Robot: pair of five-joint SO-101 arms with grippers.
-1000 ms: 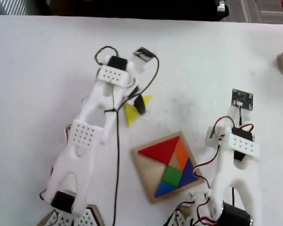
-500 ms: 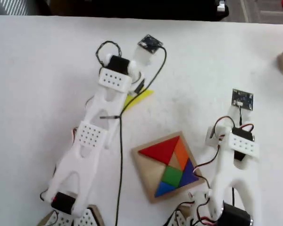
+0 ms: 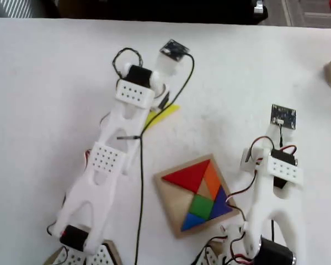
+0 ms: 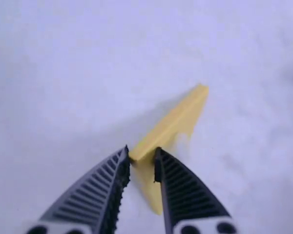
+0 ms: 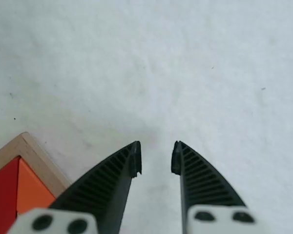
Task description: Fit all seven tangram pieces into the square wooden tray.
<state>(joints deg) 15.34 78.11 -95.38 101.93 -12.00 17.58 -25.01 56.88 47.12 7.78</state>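
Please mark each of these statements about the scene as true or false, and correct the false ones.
1. The left gripper has its fingers closed on the yellow piece. True.
2. The yellow piece lies inside the wooden tray. False: it is outside the tray, apart from it, at the left gripper.
3. The right gripper holds the red piece. False: nothing is between its fingers, and the red piece lies in the tray.
4. Part of the tray floor is bare wood. True: the high view shows an unfilled part beside the coloured pieces.
5. The right gripper is directly over the yellow piece. False: it is beside the tray, over the white table.
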